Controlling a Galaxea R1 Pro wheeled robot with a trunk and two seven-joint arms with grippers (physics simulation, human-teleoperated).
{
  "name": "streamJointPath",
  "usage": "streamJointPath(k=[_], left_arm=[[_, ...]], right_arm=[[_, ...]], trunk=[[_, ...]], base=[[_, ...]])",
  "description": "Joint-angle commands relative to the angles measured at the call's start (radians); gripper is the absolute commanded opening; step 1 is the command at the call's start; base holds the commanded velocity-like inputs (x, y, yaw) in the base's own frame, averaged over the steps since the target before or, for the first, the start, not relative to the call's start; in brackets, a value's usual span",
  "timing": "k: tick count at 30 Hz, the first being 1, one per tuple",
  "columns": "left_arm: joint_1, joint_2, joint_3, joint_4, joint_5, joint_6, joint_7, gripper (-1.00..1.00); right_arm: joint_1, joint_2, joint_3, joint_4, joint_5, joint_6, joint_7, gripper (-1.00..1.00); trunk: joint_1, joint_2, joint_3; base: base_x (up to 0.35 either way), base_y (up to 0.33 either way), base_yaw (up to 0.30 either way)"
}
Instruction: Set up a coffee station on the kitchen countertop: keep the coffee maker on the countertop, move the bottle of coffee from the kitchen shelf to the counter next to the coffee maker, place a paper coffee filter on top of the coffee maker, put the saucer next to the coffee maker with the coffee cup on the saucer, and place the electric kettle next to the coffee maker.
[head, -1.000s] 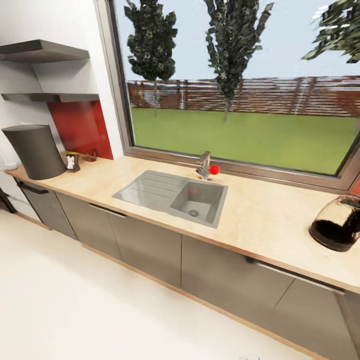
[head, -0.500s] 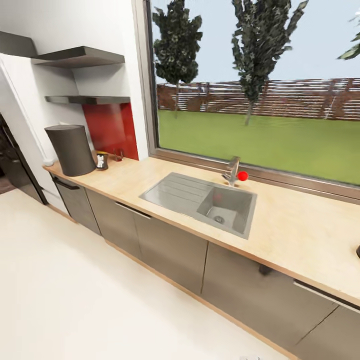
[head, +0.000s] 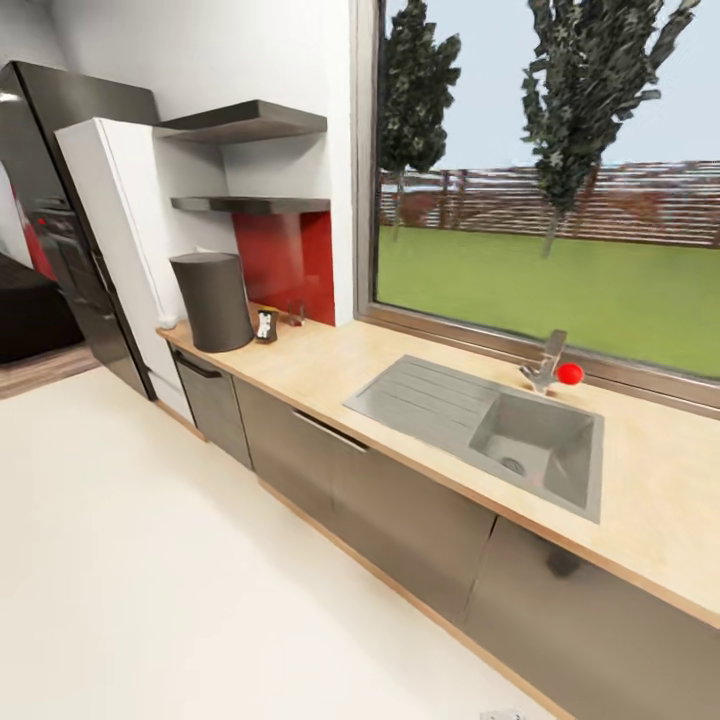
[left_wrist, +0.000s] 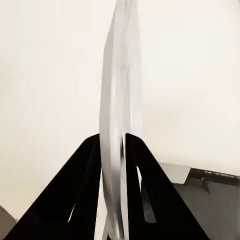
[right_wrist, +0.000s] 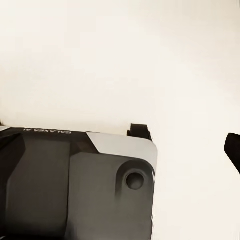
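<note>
The dark-grey coffee maker (head: 212, 300) stands at the far left end of the beige countertop (head: 330, 362). The small bottle of coffee (head: 265, 326) stands right beside it on the counter, below the black kitchen shelf (head: 250, 204). In the left wrist view, my left gripper (left_wrist: 114, 139) is shut on a thin white disc seen edge-on, the saucer (left_wrist: 121, 100), which rises between the black fingers (left_wrist: 85, 175). The right wrist view looks down on pale floor and part of my own grey base (right_wrist: 75, 185).
A steel sink (head: 500, 430) with a tap (head: 545, 362) and a red ball (head: 570, 373) sits under the window. A red panel (head: 285, 260) backs the counter. A white tall unit (head: 125, 220) and black fridge (head: 55, 200) stand left. Pale floor (head: 150, 560) lies open before the cabinets.
The whole head view has swung left. The kettle on the right has slid out of the picture, the fridge has come in, and the coffee maker sits nearer the middle.
</note>
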Motion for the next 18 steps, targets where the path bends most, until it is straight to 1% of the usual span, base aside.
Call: streamJointPath(k=[1,10,13,18], left_arm=[[-0.001,-0.001,0.008,-0.002,-0.010,0.005,-0.007,-1.00],[-0.001,0.001,0.007,-0.002,-0.010,0.004,-0.007,-1.00],[-0.001,0.001,0.007,-0.003,-0.010,0.003,-0.007,-1.00],[-0.001,0.000,0.007,-0.003,-0.010,0.003,-0.007,-1.00]], right_arm=[[-0.001,0.000,0.008,0.000,-0.007,0.003,0.001,1.00],[-0.001,0.000,0.009,-0.001,-0.007,0.003,0.002,1.00],[-0.001,0.000,0.009,-0.001,-0.007,0.003,0.002,1.00],[-0.001,0.001,0.010,-0.001,-0.005,0.004,0.002,1.00]], trunk=[[0.001,-0.002,-0.001],[0.001,-0.002,0.006],[0.001,-0.002,0.007],[0.001,-0.002,0.007]], base=[[0.222,0.277,0.246],[0.247,0.255,0.240],[0.277,0.234,0.078],[0.280,0.232,0.013]])
